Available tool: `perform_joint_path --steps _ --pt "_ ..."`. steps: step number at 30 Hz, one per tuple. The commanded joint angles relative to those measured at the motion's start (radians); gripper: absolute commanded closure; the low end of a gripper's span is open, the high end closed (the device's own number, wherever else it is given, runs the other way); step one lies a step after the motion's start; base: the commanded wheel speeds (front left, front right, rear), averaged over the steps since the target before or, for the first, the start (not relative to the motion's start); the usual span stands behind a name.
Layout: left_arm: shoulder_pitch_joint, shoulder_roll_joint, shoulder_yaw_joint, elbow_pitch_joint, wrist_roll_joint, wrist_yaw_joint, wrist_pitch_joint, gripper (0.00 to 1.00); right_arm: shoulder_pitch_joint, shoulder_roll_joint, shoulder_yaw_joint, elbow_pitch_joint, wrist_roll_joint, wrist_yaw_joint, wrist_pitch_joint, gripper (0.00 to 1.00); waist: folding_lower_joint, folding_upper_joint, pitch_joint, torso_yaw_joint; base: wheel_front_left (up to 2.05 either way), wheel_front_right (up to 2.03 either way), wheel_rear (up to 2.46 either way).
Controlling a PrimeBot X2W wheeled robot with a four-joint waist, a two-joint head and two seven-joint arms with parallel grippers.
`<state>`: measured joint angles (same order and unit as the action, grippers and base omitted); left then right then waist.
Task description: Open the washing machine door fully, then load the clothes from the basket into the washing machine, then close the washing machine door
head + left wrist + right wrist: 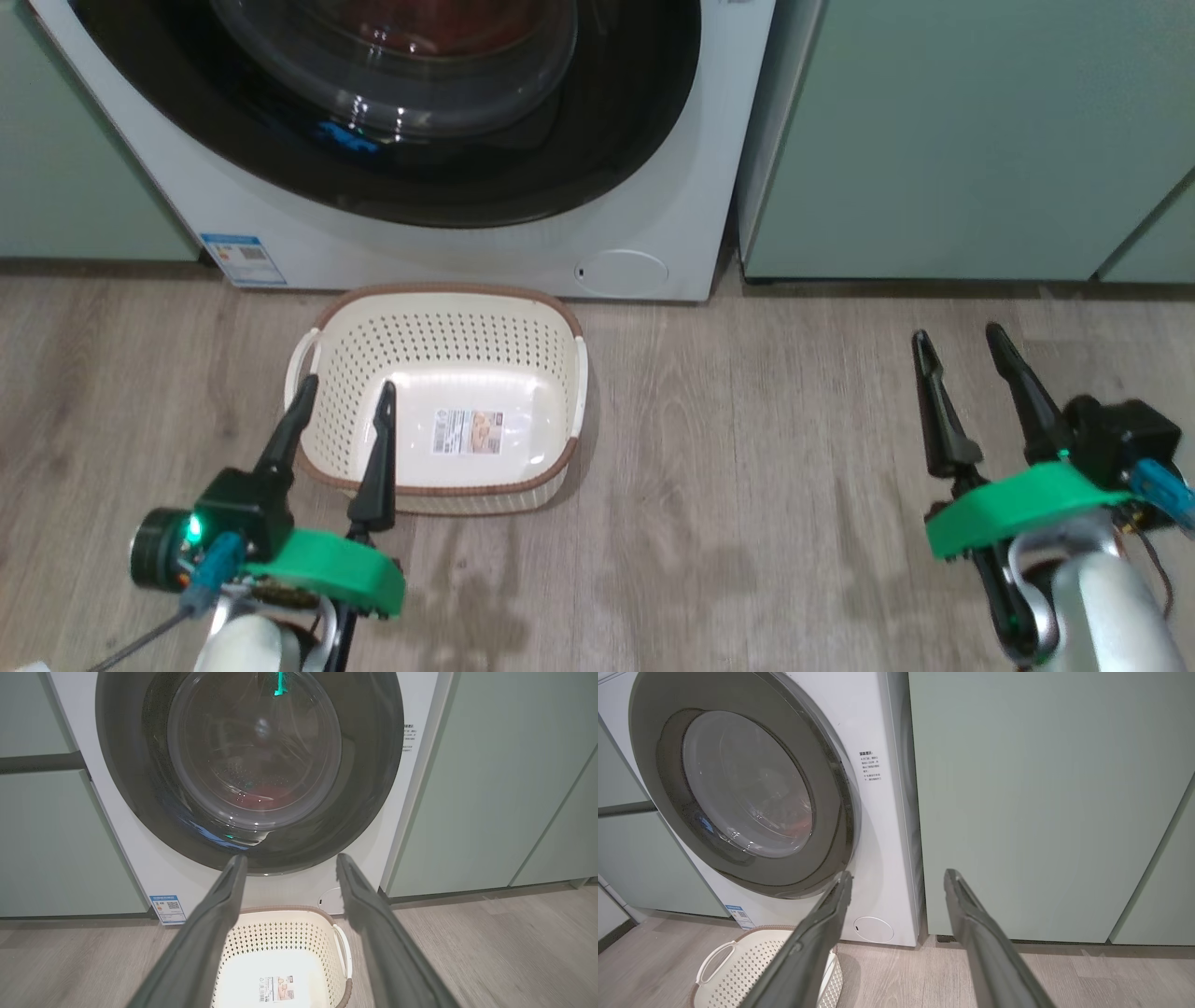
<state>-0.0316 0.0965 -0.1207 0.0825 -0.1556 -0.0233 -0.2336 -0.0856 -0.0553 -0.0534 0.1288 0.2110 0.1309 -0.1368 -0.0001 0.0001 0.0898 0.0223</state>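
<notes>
The washing machine (653, 205) (140, 858) (882, 849) stands against the wall with its door (439, 112) (252, 765) (742, 788) flat against the front. Behind the glass a patch of red, the clothes (261, 797) (420, 23), lies in the drum. On the floor before it sits the basket (439, 397) (280, 952) (738, 966), with just a label sticker inside. My left gripper (347, 397) (289, 858) hovers open over the basket's near left rim. Open too, my right gripper (960, 341) (896, 877) hangs over bare floor to the right, clear of everything.
Pale green cabinets (962, 140) (42, 835) (1041, 812) flank the washer on both sides. A small round white flap (621, 273) (874, 929) sits at the washer's lower right. Wood-look floor (747, 467) stretches between the basket and my right gripper.
</notes>
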Motion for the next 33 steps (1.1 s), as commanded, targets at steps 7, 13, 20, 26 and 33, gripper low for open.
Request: perform_joint_path --steps 7,13,20,26,33 --pt "0.013 0.018 0.02 -0.044 0.006 0.01 0.005 0.0 0.079 0.005 0.011 -0.139 0.019 0.0 0.046 0.0 0.0001 -0.0001 -0.041 0.008 0.0 0.0 0.0" --pt "0.027 0.022 0.025 -0.05 -0.001 0.021 0.007 0.0 0.117 0.005 0.003 -0.185 0.025 0.0 0.071 0.0 0.0001 -0.0001 -0.051 0.005 0.0 0.0 0.0" --pt "0.024 0.026 0.03 -0.057 -0.007 0.033 0.006 0.0 0.122 0.005 -0.002 -0.207 0.027 0.0 0.079 0.0 0.0001 -0.0001 -0.044 0.003 0.0 0.0 0.0" --pt "0.021 0.027 0.028 -0.055 -0.012 0.037 0.005 0.0 0.12 0.005 -0.004 -0.208 0.029 0.0 0.077 0.0 0.0001 -0.0001 -0.041 0.007 0.0 0.0 0.0" --pt "0.018 0.031 0.026 -0.05 -0.015 0.042 0.003 0.0 0.121 0.005 -0.003 -0.21 0.021 0.0 0.078 0.0 0.0001 -0.0001 -0.038 0.013 0.0 0.0 0.0"
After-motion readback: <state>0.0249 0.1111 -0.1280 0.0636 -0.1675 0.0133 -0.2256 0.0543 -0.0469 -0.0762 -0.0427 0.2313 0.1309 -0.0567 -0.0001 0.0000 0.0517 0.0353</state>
